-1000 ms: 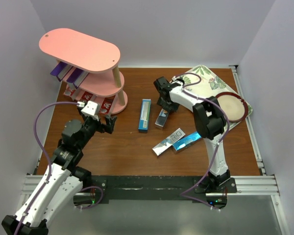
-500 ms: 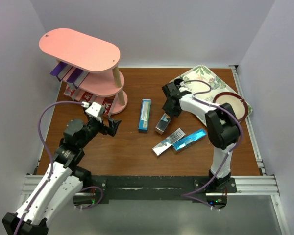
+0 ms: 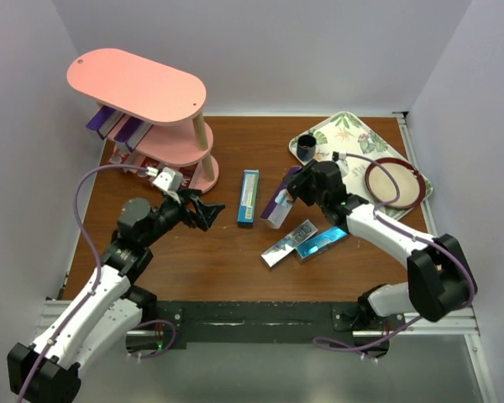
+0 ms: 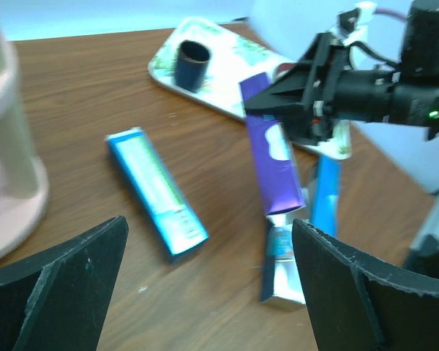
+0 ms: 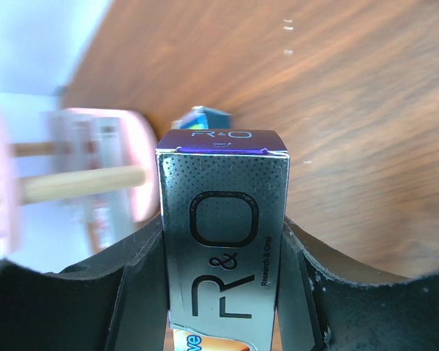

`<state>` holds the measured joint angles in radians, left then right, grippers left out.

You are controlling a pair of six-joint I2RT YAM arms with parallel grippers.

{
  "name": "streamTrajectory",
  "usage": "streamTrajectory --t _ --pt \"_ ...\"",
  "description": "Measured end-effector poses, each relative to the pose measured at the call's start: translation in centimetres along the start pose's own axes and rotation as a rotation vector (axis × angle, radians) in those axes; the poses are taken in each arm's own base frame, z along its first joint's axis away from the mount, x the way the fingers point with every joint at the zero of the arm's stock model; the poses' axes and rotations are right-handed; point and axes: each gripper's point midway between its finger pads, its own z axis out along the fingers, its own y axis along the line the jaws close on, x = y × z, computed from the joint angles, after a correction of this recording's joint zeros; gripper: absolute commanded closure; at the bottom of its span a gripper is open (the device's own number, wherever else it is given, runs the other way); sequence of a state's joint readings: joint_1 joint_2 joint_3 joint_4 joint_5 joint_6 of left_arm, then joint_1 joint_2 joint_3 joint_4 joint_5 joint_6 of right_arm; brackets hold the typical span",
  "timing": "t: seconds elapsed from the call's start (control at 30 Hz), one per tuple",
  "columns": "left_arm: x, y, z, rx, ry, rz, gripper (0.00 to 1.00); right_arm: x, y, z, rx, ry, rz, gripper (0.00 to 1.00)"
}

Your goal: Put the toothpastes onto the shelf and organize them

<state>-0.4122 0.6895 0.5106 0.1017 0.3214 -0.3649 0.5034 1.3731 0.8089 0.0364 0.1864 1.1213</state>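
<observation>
Now, top: purple carton (image 3: 276, 206) held tilted over worktop (image 3: 227, 269), beside blue carton (image 3: 249, 196); shelf (image 3: 139, 84) far left, stored cartons (image 3: 118, 128) on its lower tiers | left wrist: left fingers (image 4: 58, 292) spread wide, touching nothing | right wrist: right fingers (image 5: 135, 285) narrow, clamping purple carton's sides.

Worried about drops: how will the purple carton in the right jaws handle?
The purple toothpaste carton looks stiff: its edges are straight where the jaws of the right gripper clamp it. Its glossy faces may slip. Probably light, being slim cardboard.
</observation>
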Motion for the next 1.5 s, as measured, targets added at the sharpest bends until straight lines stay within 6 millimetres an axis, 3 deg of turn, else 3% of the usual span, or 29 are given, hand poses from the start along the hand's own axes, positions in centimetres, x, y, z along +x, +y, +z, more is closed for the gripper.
streamTrajectory --t 0.1,0.23,0.37,0.6,0.77,0.97,1.37,1.5 --pt "0.4 -2.0 0.8 0.068 -0.007 -0.033 0.00 -0.3 1.1 -1.2 -0.076 -0.013 0.040 0.69" --pt "2.6 -6.3 2.3 0.172 0.043 -0.039 0.00 -1.2 2.6 -2.9 -0.164 -0.045 0.085 0.70" --pt "4.0 -9.1 3.0 0.208 0.055 -0.021 0.00 -1.8 3.6 -3.9 -0.216 -0.061 0.107 0.70" --pt "4.4 -11.2 4.7 0.204 -0.022 0.033 0.00 -1.9 4.3 -5.2 -0.277 -0.063 0.135 0.70" --pt "6.9 -11.6 5.4 0.152 -0.041 0.089 0.01 -1.7 4.2 -5.3 -0.280 -0.059 0.140 0.69" --pt "8.2 -11.4 6.7 0.070 -0.067 0.137 0.06 -1.6 4.5 -5.4 -0.293 -0.052 0.141 0.69" --pt "8.0 -11.5 8.9 -0.035 -0.152 0.110 0.22 -1.4 4.6 -5.8 -0.310 -0.042 0.148 0.69" --pt "7.8 -11.7 9.5 -0.049 -0.175 0.104 0.36 -1.4 4.7 -5.9 -0.316 -0.041 0.152 0.69"
